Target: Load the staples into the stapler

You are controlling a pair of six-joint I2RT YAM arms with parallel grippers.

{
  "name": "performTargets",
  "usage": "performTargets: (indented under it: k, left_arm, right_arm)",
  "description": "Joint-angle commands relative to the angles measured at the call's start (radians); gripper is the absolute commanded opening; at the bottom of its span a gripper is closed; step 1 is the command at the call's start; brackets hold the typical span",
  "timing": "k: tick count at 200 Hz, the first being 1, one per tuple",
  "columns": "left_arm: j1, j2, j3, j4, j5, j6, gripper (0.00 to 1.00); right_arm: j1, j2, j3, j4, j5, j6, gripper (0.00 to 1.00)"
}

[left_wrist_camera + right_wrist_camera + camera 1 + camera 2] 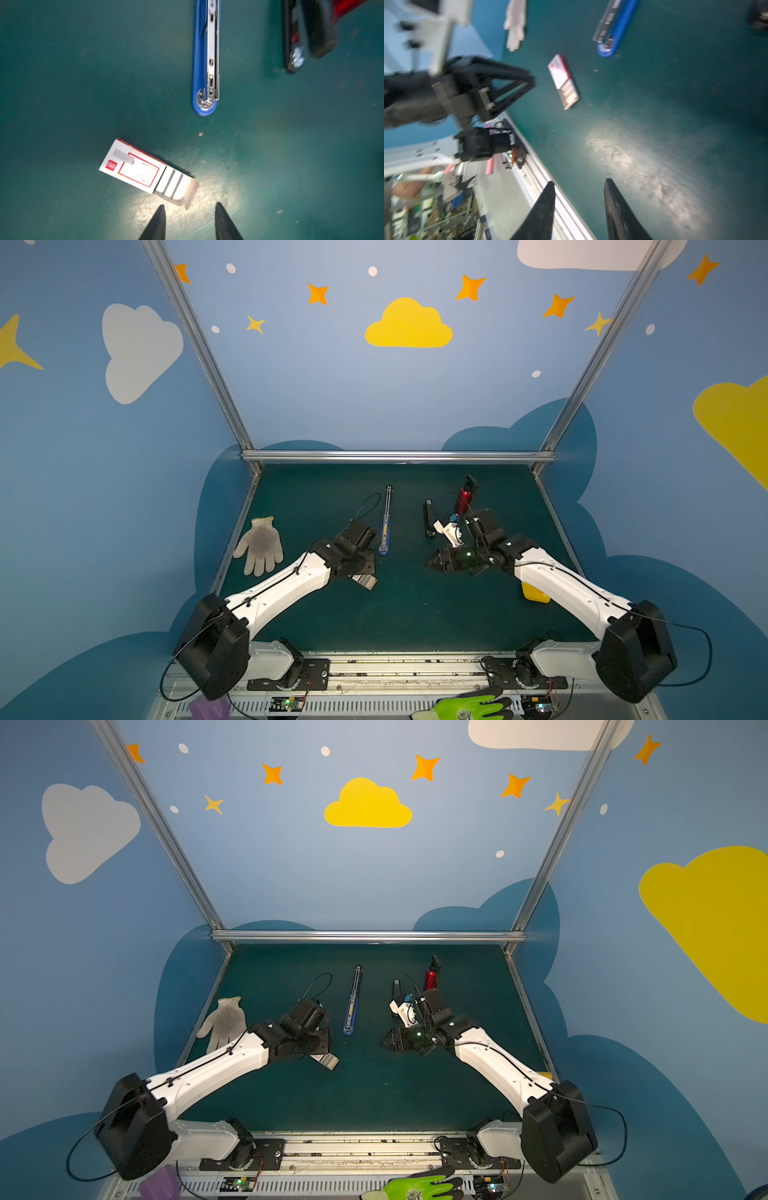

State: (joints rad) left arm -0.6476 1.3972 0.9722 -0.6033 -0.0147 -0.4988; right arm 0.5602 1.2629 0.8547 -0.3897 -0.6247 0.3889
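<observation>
step: picking staples. Box point(133, 166) lies flat on worktop point(62, 83), tray point(184, 194) slid part out, nothing lifted yet.
box pos: near blue stapler point(204, 62), just past its round end on my side, not touching.
left pincer point(189, 207): spread, empty, tips just beside the tray's open end.
right pincer point(580, 182): spread, empty, over bare worktop, well apart from blue stapler.
next: I reckon I pinch one strip from the tray and lay it in the blue stapler, which lies opened flat.
around: black stapler point(428, 518) beside blue stapler, away from box. White glove point(261, 545) well apart.
in the way: path from box to blue stapler is clear. The tray lip may foul my pinch.
</observation>
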Motion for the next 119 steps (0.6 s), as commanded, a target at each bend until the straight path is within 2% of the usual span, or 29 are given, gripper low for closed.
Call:
performTargets:
  k: [1, 53, 119]
  left_arm:
    - [0.007, 0.082, 0.063, -0.187, 0.053, 0.091, 0.38]
    - [0.009, 0.184, 0.111, -0.193, 0.084, 0.140, 0.35]
    - [0.010, 0.300, 0.136, -0.191, 0.090, 0.200, 0.26]
  right_arm:
    - [0.007, -0.059, -0.078, 0.204, -0.115, 0.038, 0.34]
    - [0.062, -0.102, -0.167, 0.260, -0.087, 0.053, 0.34]
    - [0.112, -0.026, -0.131, 0.272, -0.059, 0.062, 0.32]
